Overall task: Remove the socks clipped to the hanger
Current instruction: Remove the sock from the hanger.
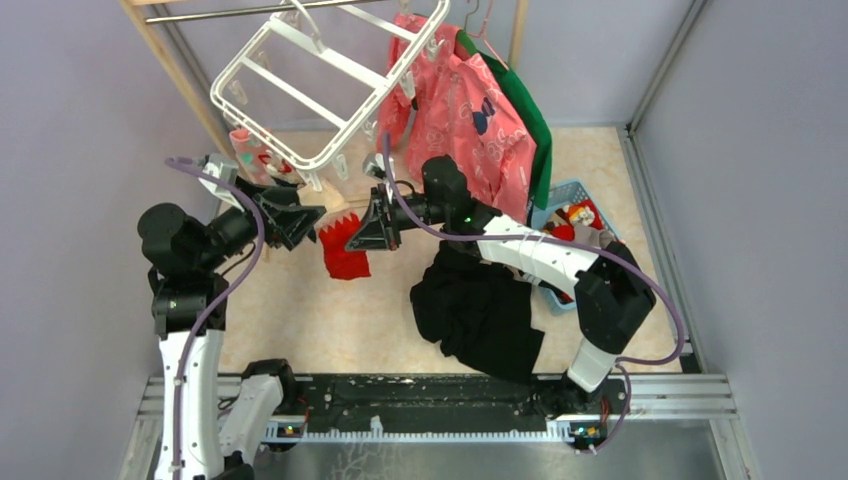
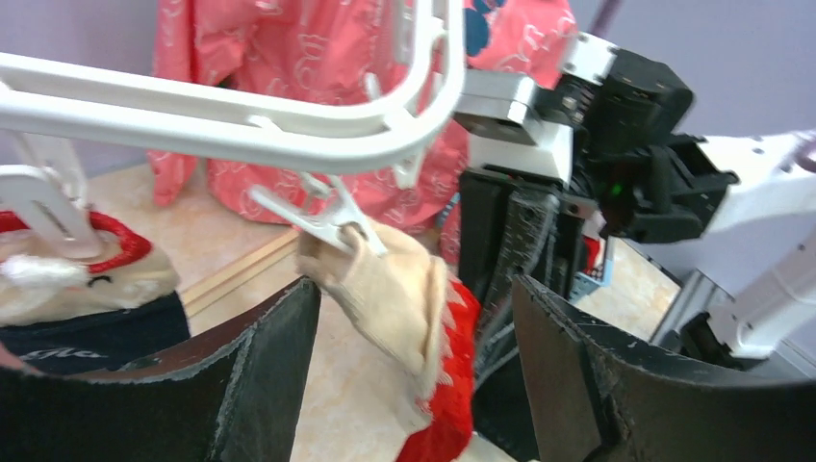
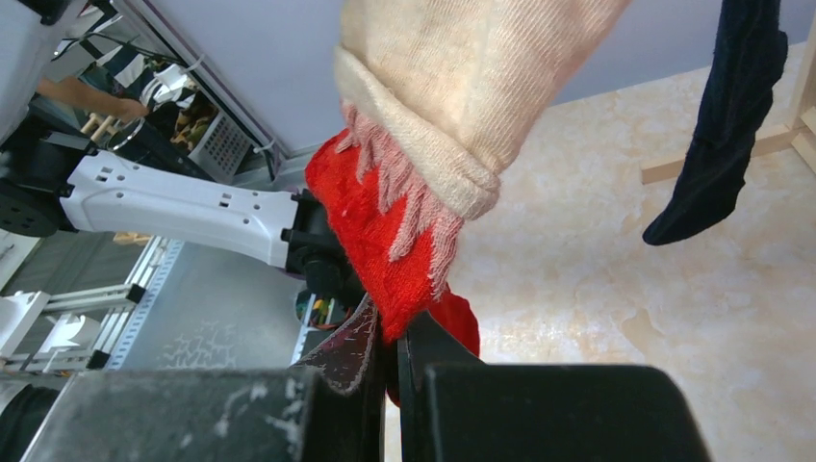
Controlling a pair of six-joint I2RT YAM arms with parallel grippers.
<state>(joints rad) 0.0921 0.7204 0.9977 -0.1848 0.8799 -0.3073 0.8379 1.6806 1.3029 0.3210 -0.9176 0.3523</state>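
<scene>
While the right claw (image 3: 385,332) is pinched shut on the red sock (image 3: 385,241), my left claw (image 2: 414,289) stands wide open, holding nothing. Sock's beige cuff hangs from a clip (image 2: 322,217) under the white hanger (image 2: 445,48), centre-left of the top view.

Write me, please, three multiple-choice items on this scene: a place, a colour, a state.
1. The blue basket lies: A) right of the black cloth heap; B) at the far left; C) at the near edge.
2. The sock pinched by the right gripper is: A) green; B) red and cream; C) navy.
3. The left gripper has its fingers: A) shut tight; B) shut on the sock; C) open, either side of the sock.
Key: 1A, it sits by the heap's right side; 2B, red foot, cream cuff; 3C, both fingers stand apart.
</scene>
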